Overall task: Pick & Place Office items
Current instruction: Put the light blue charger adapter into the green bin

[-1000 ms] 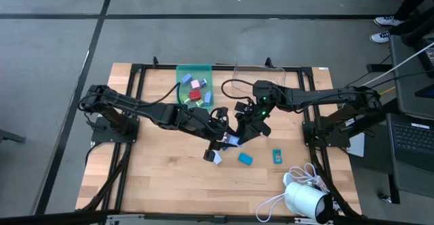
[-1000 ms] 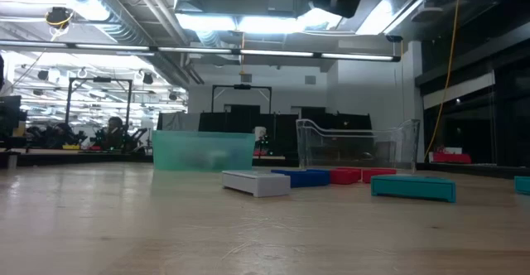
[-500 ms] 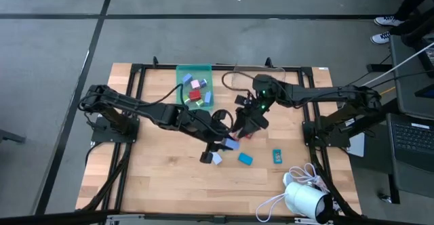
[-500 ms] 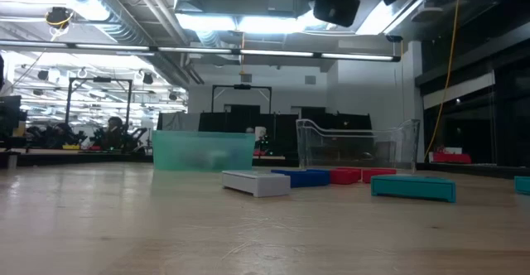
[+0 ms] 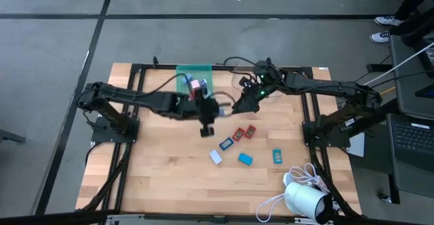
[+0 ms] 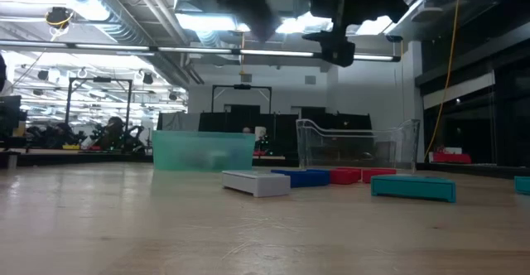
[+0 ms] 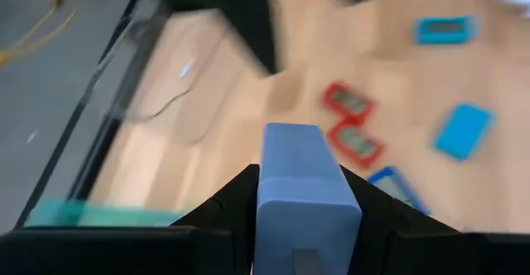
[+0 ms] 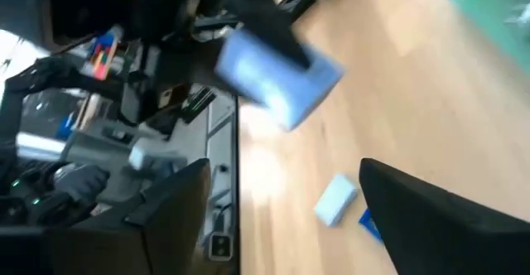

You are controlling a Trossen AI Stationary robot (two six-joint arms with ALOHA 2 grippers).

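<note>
I'm gripping a blue piece [image 7: 305, 184] in my left gripper [image 7: 302, 225], fingers clamped on its two flat sides; it's reading as light, stiff and smooth, so I'm judging a hold low on the broad faces safest, since a slick block could twist out of a shallow pinch; below me on the table [image 5: 163, 184] two red pieces [image 5: 244, 133] are lying side by side, a blue-rimmed one [image 5: 226, 144] just beside them, then a white piece [image 5: 215, 157], a teal one [image 5: 245, 159] and another teal one [image 5: 277, 156] further off; they're flat and thin, so I'd take each across its short width; my right gripper [image 5: 241, 107] is hanging close by with fingers spread and empty, crowding my room; farther on, the tray [image 5: 183, 71] is holding more pieces, the bin [image 6: 356, 147] standing beside it; free space lies toward the front edge.
</note>
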